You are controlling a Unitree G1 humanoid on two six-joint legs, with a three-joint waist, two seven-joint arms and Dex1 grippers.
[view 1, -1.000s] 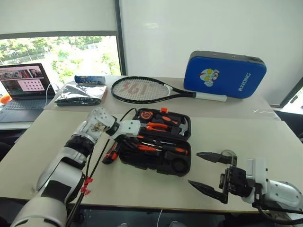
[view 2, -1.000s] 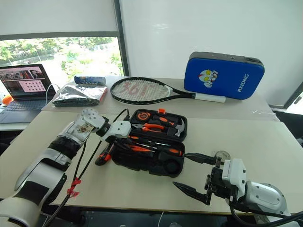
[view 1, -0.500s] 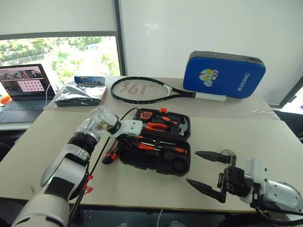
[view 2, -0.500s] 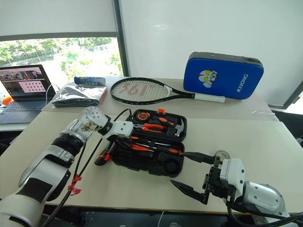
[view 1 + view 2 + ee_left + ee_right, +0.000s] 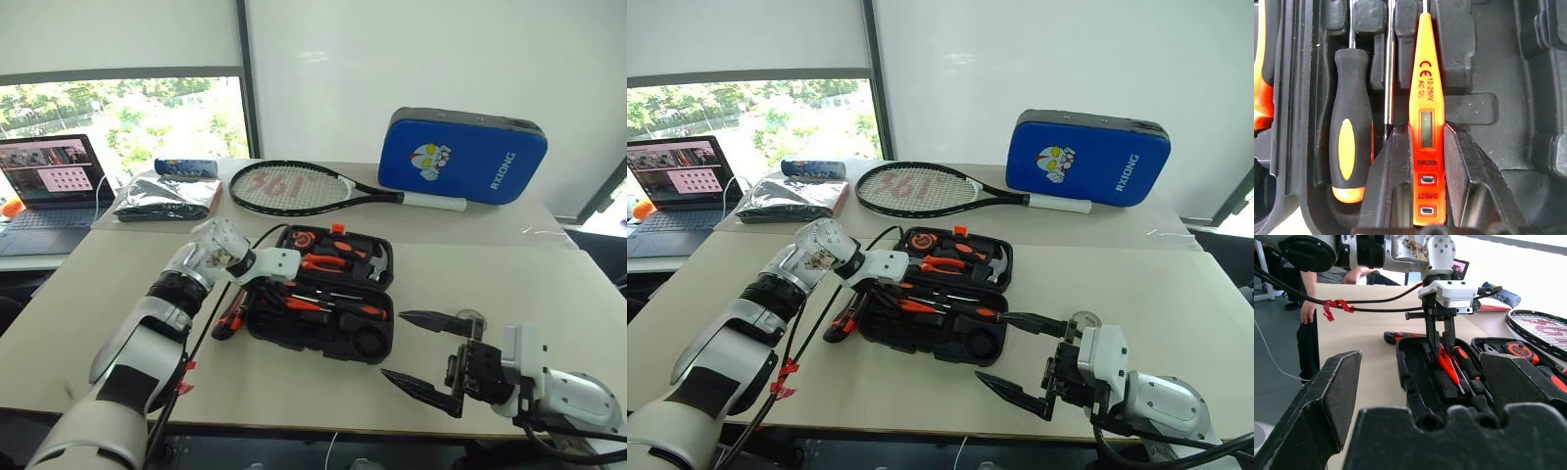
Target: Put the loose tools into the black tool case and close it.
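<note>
Black tool case: lies open and flat at the middle of the near table, lid half toward the far side.
Slim orange tester screwdriver: lies in the case's near half, beside 2 orange-and-black-handled screwdrivers seated in their slots.
Left gripper: points down into the case; its 2 fingers stand on either side of the tester's handle, parted a little, with narrow gaps along it; whether they still press it I cannot tell.
Utility knife: orange and black, on the table just beside the case's left edge.
Right gripper: near the table's front edge, right of the case, fingers spread wide, nothing between them.
Clear, see-through thing: small, round, on the table just behind the right gripper.
Far table: tennis racket, blue padded case, laptop.
</note>
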